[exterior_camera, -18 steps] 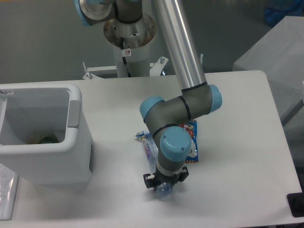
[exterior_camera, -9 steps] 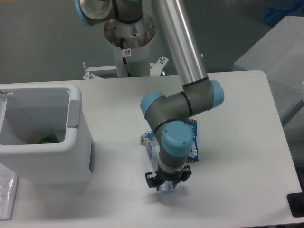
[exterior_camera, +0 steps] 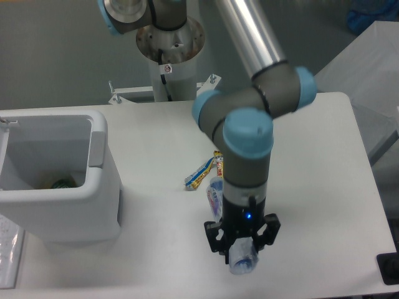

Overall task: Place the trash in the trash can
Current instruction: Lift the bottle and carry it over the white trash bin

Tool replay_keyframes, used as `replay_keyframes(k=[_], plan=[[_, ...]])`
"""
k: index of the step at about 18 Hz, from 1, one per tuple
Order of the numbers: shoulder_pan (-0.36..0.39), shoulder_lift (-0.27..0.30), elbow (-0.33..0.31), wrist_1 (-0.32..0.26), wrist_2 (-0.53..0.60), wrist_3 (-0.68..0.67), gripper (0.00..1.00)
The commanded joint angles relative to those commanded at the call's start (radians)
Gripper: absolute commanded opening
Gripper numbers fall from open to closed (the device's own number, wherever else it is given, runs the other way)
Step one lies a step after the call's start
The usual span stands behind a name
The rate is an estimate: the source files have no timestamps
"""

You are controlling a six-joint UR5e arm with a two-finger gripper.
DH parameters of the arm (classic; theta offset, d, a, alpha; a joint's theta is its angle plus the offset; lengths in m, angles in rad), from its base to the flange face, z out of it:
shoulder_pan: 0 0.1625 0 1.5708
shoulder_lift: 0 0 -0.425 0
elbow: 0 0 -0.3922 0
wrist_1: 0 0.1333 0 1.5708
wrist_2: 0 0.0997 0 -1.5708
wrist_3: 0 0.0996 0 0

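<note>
My gripper [exterior_camera: 242,248] hangs over the table's front middle, shut on the near end of the crushed clear plastic bottle [exterior_camera: 215,194]. The bottle's blue-purple label shows beside my wrist and its clear tip pokes out below the fingers. A snack wrapper [exterior_camera: 202,172] lies on the table just behind, showing only its yellow-orange edge; the arm hides the remainder. The white boxy trash can [exterior_camera: 96,163] stands at the left, open at the top, with a small dark-green item [exterior_camera: 61,183] at its bottom.
The robot's base column [exterior_camera: 169,43] rises behind the table's far edge. A pale grey box [exterior_camera: 365,75] sits off the table to the right. A black object [exterior_camera: 388,268] is at the front right corner, and a white strip [exterior_camera: 9,252] lies by the can's front left.
The gripper has risen and shifted right and towards the front with the bottle in it. The wrapper's yellow-orange edge is now uncovered.
</note>
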Motion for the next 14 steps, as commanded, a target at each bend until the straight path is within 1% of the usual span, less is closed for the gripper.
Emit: replay_keyframes(k=[1,3,5,7,9,11,14], plan=[[-0.006,0.011,0.000,0.028,-0.018,-0.002,0.60],[-0.014,0.047,0.003,0.043,-0.040,-0.009,0.60],[-0.040,0.083,0.006,0.045,-0.083,-0.017,0.60],[-0.063,0.129,-0.003,0.045,-0.089,-0.017,0.60],[-0.109,0.155,-0.009,0.045,-0.089,-0.018,0.60],[-0.135,0.190,-0.031,0.045,-0.089,-0.020,0.60],[-0.192,0.203,-0.028,0.045,-0.088,-0.023,0.60]])
